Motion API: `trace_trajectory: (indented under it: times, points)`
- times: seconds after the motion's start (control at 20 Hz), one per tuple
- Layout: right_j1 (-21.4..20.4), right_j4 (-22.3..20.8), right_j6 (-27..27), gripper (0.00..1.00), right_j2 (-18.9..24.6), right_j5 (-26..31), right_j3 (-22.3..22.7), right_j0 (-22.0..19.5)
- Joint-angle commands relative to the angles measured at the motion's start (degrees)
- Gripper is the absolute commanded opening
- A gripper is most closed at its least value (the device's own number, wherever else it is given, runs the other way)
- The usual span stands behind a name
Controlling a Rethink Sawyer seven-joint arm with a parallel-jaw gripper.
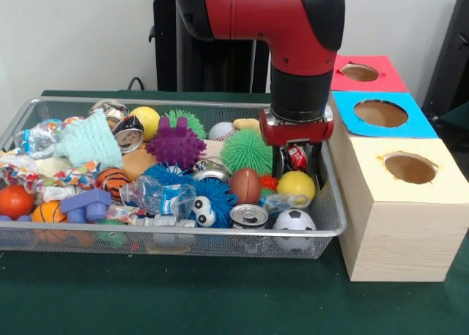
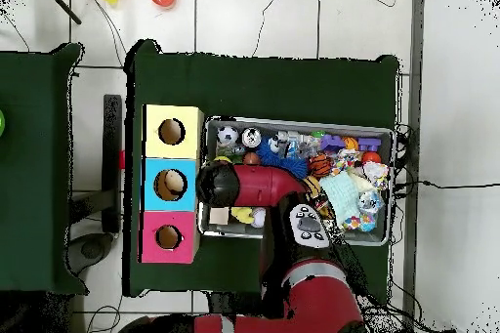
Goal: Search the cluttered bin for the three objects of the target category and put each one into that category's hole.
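Dozens of toys crowd my wire bin (image 1: 331, 229) on the bench (image 1: 220, 298). My claw (image 1: 297, 157) is down at the bin's box-side end, open around a red can (image 1: 297, 156). Yellow ball (image 1: 295, 184), football (image 1: 245, 185) and green spiky ball (image 1: 247, 150) press close around it.

No legible text anywhere, perhaps faint print on the red can (image 1: 296, 157), too blurred to read.
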Motion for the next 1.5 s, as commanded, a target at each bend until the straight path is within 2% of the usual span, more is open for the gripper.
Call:
trace_trajectory:
  times: [0.05,1.0,1.5]
  points:
    - [3.64,0.80,5.37,1.00,5.98,-2.13,-6.54,-0.14]
    - [-0.38,2.82,4.98,1.00,8.42,3.03,-6.36,-0.76]
    - [-3.04,3.11,4.80,1.00,7.66,7.14,-6.40,0.01]
